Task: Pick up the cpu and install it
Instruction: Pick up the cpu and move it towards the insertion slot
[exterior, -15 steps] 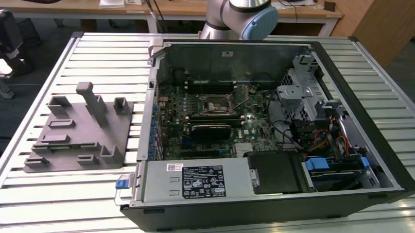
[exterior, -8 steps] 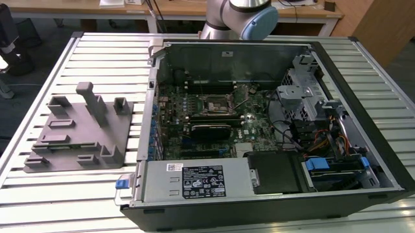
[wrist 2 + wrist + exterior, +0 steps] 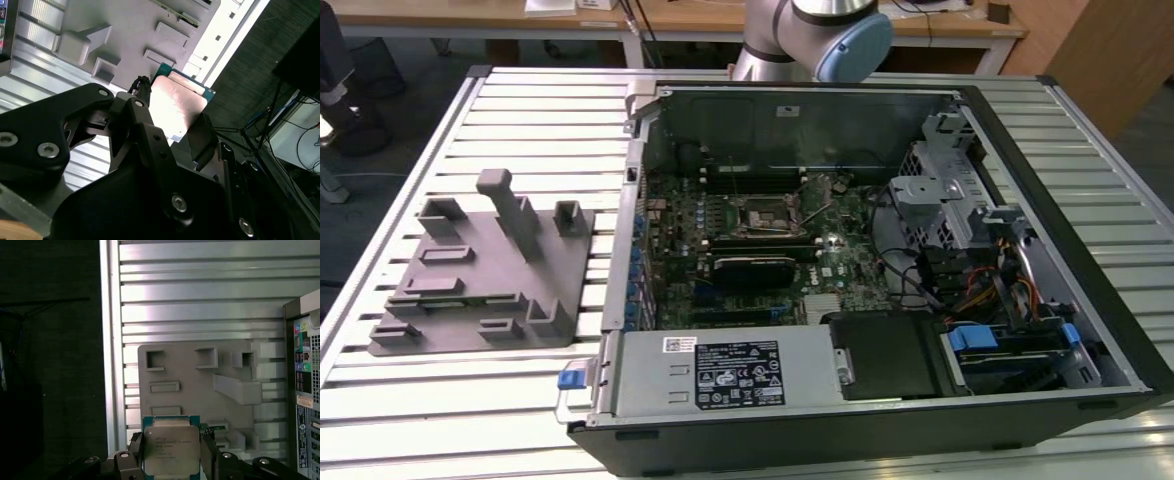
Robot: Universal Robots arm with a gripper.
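Observation:
In both wrist views my gripper is shut on the cpu, a flat square chip with a silver metal top and a green edge. One black finger presses each of two opposite sides of the chip. The second wrist view has the cpu between the fingers, lifted well above the grey fixture block. In the exterior view the motherboard's cpu socket lies open-topped inside the computer case, and the arm reaches up out of the picture.
The grey fixture block with upright posts sits on the slatted metal table at the exterior view's left of the case. Inside the case are a drive cage, cables and a power supply. Dark floor lies beyond the table edge.

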